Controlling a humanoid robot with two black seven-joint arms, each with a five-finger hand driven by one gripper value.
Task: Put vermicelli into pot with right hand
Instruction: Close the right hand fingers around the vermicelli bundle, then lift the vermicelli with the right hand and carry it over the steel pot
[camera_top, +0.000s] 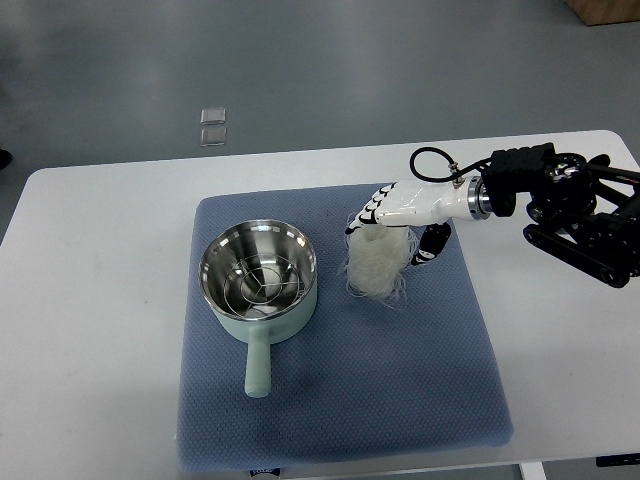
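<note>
A pale green pot (258, 280) with a shiny steel inside and a wire rack in it sits on the blue mat (400, 380), its handle pointing toward the near edge. A white bundle of vermicelli (378, 266) stands on the mat just right of the pot. My right hand (385, 225) comes in from the right and its fingers are curled over the top of the vermicelli, thumb on the right side of the bundle. The bundle's lower end still touches the mat.
The mat lies on a white table (90, 300). The right arm's black wrist and forearm (570, 205) stretch over the table's right part. Two small clear squares (213, 125) lie on the grey floor beyond the table.
</note>
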